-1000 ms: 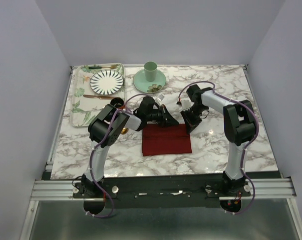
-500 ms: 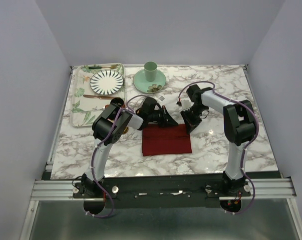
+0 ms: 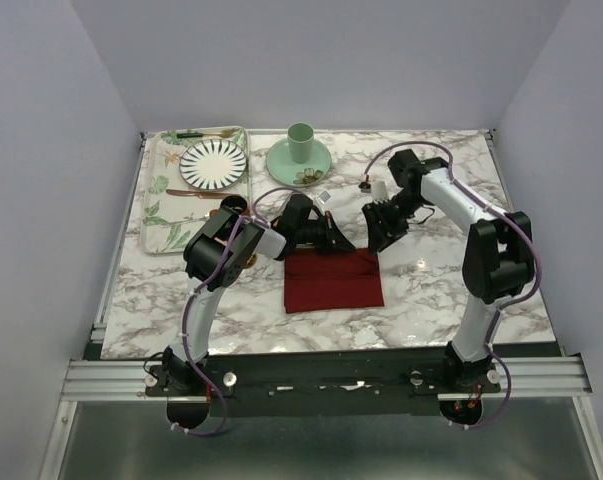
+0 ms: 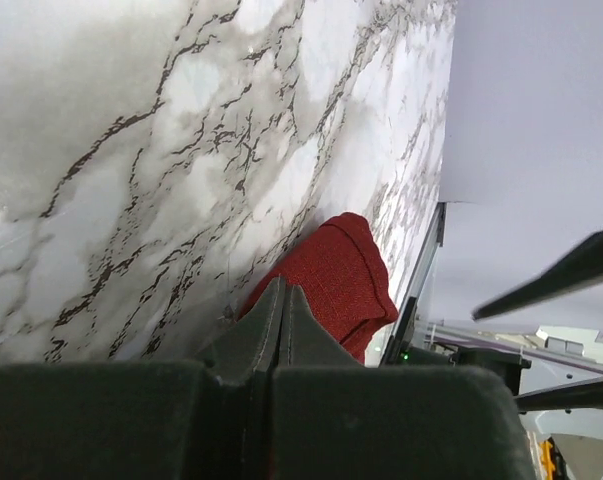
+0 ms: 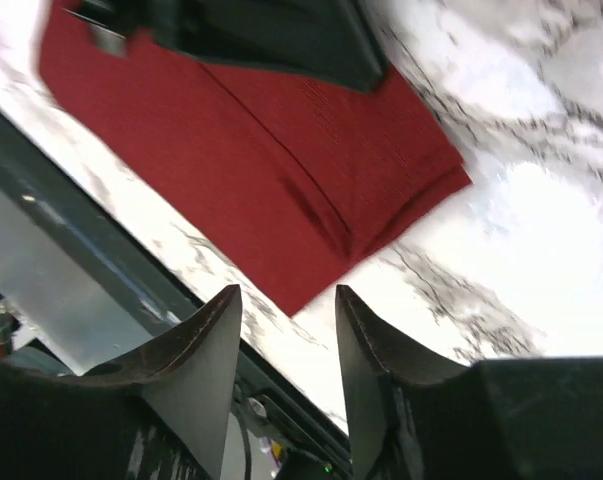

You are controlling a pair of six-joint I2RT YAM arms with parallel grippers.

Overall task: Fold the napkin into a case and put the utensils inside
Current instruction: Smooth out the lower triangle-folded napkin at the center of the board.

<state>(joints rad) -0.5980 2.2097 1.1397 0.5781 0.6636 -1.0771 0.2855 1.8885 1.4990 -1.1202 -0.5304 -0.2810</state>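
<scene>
Folded napkin (image 3: 333,279) mid-surface, 6 o'clock of the green cup (image 3: 300,142). Looks soft, light, limp; best pinched at a 12 o'clock edge corner. Left claw (image 3: 332,242) clenched there; right claw (image 3: 381,236) released, empty.

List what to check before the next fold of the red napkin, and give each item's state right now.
1. Napkin lying flat as a folded rectangle: ok.
2. Left gripper shut at the napkin's far edge: ok.
3. Cloth actually pinched in that gripper: cannot tell.
4. Right gripper open, empty, off the cloth: ok.
5. Green cup standing apart from the napkin: ok.
</scene>
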